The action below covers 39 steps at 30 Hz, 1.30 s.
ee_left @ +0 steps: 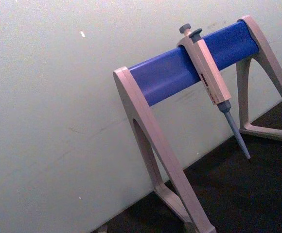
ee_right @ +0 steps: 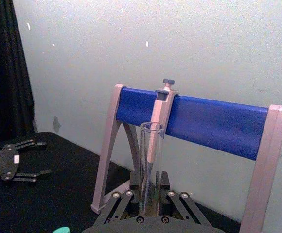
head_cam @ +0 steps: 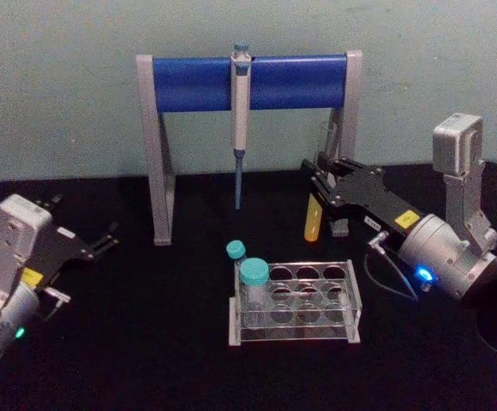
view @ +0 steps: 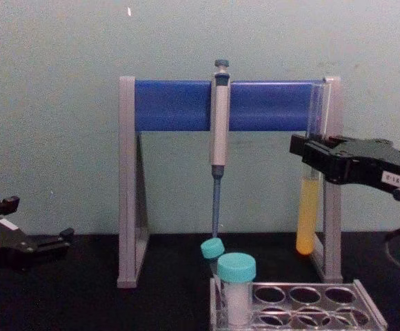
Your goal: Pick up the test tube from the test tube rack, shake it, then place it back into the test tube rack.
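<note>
1. Jaws of the right gripper (head_cam: 321,184) are clenched on the test tube (head_cam: 314,221), gripping it at mid-height. Tube is off the table, held clear of the test tube rack (head_cam: 352,301).
2. Key relation: tube's long axis is vertical, open end up. It hangs beyond the rack's far right corner, so the rack lies toward the robot and lower. The right arm is the nearer one and already has the tube.
3. Left gripper (head_cam: 84,216) is parked far left with fingers spread and nothing between them, well apart from the rack.
4. Chest view: yellow-orange liquid fills the tube's (view: 308,214) lower half, and its rounded tip shows below the gripper (view: 309,156). Fore-aft offset to the rack (view: 367,304) is unreadable there.
5. Head view gives that offset. It also shows the teal-capped tubes (head_cam: 254,274) on the rack's left side, with the right-hand holes free.
6. Right wrist view: the tube's (ee_right: 149,165) open rim, uncapped and upright.
7. Judgement: shaking risks a spill, and the return needs the tip centred over a free hole.
</note>
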Motion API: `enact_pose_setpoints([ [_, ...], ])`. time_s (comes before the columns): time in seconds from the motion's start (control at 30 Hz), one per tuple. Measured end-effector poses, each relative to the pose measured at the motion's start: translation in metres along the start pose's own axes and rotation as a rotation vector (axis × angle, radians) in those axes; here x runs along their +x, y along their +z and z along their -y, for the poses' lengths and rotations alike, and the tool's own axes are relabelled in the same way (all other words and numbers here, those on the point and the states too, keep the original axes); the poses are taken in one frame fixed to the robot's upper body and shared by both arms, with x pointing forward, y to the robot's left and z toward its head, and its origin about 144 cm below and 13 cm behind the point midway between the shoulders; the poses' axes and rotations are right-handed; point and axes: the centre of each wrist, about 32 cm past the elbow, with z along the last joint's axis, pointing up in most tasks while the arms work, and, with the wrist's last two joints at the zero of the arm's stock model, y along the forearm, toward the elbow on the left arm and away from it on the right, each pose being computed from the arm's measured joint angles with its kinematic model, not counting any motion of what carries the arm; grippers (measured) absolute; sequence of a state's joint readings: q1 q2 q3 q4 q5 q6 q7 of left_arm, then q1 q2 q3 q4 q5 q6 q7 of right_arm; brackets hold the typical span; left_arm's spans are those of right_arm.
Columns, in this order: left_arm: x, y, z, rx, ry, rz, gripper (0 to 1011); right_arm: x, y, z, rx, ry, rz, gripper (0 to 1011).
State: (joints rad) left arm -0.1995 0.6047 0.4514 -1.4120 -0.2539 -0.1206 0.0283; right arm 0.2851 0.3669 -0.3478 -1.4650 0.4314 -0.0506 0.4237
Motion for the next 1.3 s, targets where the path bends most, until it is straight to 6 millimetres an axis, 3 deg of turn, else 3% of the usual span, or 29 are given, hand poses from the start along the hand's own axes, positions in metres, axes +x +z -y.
enact_pose_setpoints([
  [0.43, 0.0, 0.0, 0.0, 0.0, 0.0, 0.0, 1010, 0.004, -0.001, 0.007, -0.007, 0.0, 0.007, 224],
  [1.0, 0.0, 0.0, 0.0, 0.0, 0.0, 0.0, 1010, -0.005, 0.008, 0.036, -0.047, 0.103, -0.009, 224],
  [1.3, 0.0, 0.0, 0.0, 0.0, 0.0, 0.0, 1010, -0.012, 0.008, 0.029, -0.048, 0.187, -0.05, 224],
])
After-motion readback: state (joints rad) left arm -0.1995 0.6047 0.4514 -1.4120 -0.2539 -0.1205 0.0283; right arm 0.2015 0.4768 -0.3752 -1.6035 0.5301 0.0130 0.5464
